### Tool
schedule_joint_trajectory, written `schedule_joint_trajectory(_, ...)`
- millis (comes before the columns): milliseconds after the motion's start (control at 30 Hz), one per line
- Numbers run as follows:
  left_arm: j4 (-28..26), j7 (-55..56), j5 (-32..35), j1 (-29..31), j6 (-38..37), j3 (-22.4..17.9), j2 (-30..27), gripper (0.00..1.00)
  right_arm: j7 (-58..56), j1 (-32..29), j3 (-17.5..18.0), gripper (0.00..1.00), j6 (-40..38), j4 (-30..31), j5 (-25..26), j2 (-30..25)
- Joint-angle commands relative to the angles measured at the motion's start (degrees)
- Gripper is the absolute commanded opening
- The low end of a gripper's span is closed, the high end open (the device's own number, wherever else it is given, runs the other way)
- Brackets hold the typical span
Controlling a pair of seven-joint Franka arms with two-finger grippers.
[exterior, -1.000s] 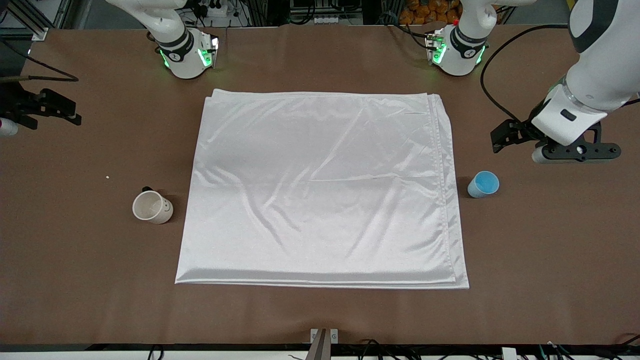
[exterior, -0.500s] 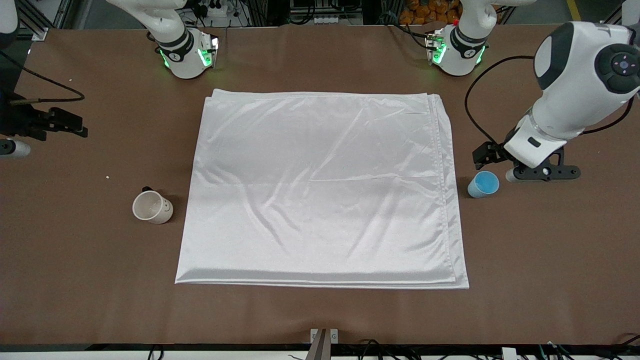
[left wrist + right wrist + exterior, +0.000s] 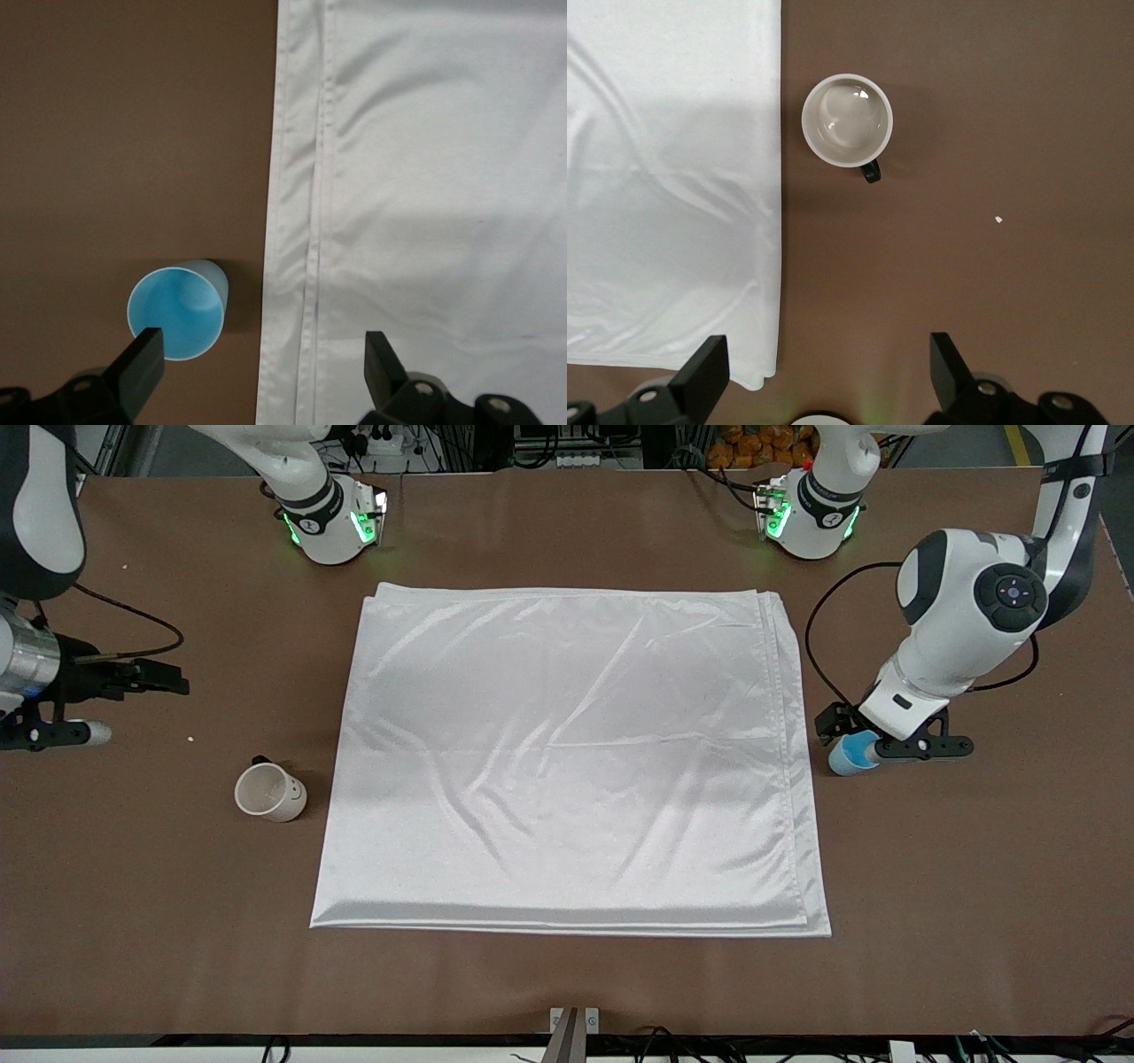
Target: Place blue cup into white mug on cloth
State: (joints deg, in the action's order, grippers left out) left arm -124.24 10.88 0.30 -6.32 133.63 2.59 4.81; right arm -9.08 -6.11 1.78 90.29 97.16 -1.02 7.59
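One light-blue cup [image 3: 177, 314] stands upright, empty.

On the brown table [image 3: 567, 983] there is one small light-blue handleless plastic cup [image 3: 843, 755], one small off-white ceramic mug with a dark handle [image 3: 269, 793], one large shiny white satin-like folded cloth [image 3: 567, 757], and one tiny white speck [image 3: 190, 739]. Two white robot arms reach over it, each ending in one black two-finger gripper.

cloth [image 3: 567, 757] between mug [image 3: 269, 793] – cup [image 3: 848, 755]
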Motion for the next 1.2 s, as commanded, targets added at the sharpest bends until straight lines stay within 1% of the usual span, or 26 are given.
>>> schedule_joint_trajectory(0,-1.88,-1.82,-0.13,1.84,3.56,0.23,1.51,1.0,-2.96,-1.19,0.5,1.0,9.18,10.66,0.32,-2.66)
schedule_joint_trajectory(200,-3.72,-1.83,-0.13,1.93,7.51,0.23,3.89,1.0,-3.93,-1.1,0.59,1.0,21.4,19.28,0.32,-2.58)
schedule_joint_trajectory(367,-5.31,-1.83,-0.04,1.93,9.45,0.23,4.59,1.0,-7.08,-1.28,0.5,1.0,27.82,22.8,0.32,-1.79)
schedule_joint_trajectory(500,-6.45,-1.83,-0.04,1.93,10.68,0.23,5.47,1.0,-9.72,-1.98,0.5,0.98,33.27,26.14,0.41,-0.65)
schedule_joint_trajectory(700,-6.98,-1.91,0.05,1.93,12.27,0.23,7.05,1.0,-12.36,-2.07,0.5,0.91,36.62,27.11,0.41,2.08)
schedule_joint_trajectory(967,-7.68,-1.91,0.05,1.93,13.76,0.14,8.81,1.0,-12.63,-1.98,0.5,0.88,41.45,27.02,0.5,5.33)
schedule_joint_trajectory(1167,-7.94,-1.92,0.05,2.54,15.25,0.14,10.04,1.0,-12.63,-2.07,0.5,0.83,43.91,26.85,0.58,7.44)
